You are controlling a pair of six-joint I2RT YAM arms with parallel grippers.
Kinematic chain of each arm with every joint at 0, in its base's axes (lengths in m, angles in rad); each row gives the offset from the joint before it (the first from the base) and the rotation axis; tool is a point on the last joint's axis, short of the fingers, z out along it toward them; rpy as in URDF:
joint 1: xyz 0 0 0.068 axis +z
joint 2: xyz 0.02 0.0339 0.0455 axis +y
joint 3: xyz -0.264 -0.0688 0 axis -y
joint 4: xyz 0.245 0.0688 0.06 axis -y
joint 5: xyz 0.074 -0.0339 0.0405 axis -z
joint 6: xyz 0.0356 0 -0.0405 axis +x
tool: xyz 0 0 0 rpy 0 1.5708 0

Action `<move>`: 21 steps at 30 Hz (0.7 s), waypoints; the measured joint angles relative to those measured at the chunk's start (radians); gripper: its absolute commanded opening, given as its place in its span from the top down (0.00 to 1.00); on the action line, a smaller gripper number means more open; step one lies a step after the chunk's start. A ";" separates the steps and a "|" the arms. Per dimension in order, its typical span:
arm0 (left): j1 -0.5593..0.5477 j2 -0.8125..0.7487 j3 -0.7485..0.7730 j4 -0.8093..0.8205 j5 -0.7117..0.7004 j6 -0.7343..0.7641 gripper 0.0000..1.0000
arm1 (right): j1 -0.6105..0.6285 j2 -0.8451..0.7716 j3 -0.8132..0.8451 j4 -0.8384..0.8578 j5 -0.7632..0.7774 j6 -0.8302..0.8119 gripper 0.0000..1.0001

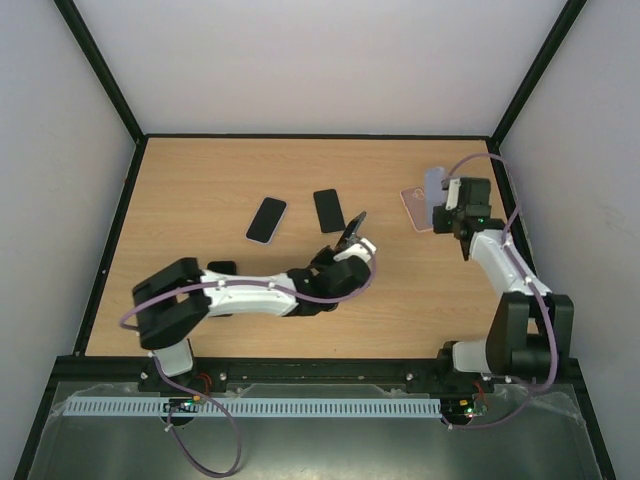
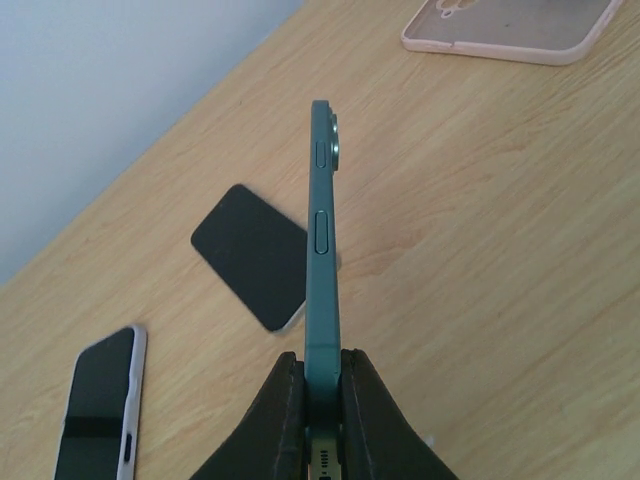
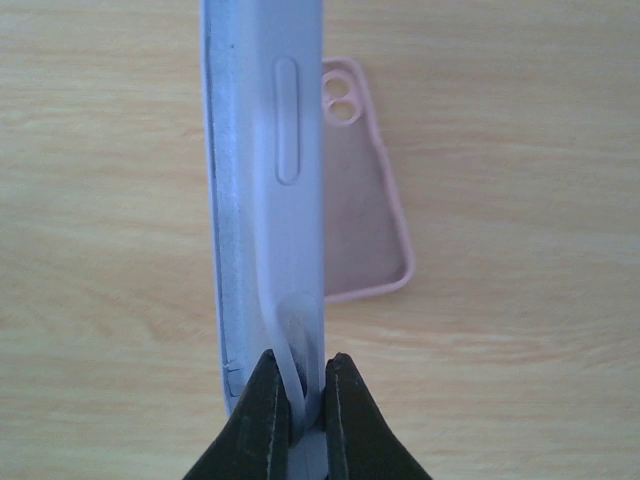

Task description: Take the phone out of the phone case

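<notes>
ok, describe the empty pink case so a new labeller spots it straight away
On the wooden table, look to the far right, by the right gripper. The pink case lies flat there, empty. The lilac case beside it is pinched on edge in that gripper.

Matt lilac case (image 3: pixel 285 230), smooth wood-grain table (image 3: pixel 520 400)

Flat on the counter (image 1: pixel 190 300), left of centre: left phone (image 1: pixel 267 220) beside middle phone (image 1: pixel 329 210). Just right of these, on edge in the left hand (image 2: pixel 322 400): held phone (image 2: pixel 322 250). Far right, in the right hand (image 3: pixel 300 400): held case (image 3: pixel 265 200), above a second case (image 3: pixel 365 200) flat on the counter.
</notes>
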 measured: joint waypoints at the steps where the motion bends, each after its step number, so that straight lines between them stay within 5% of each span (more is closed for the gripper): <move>1: -0.001 0.037 0.035 -0.005 -0.008 0.011 0.97 | -0.030 0.024 0.027 -0.002 -0.011 -0.023 0.98; 12: 0.003 0.446 0.457 -0.060 -0.145 0.144 0.97 | -0.293 0.294 0.277 -0.079 -0.121 -0.209 0.98; 21: 0.018 0.653 0.642 -0.147 -0.225 0.196 0.97 | -0.359 0.517 0.418 -0.210 -0.192 -0.315 0.98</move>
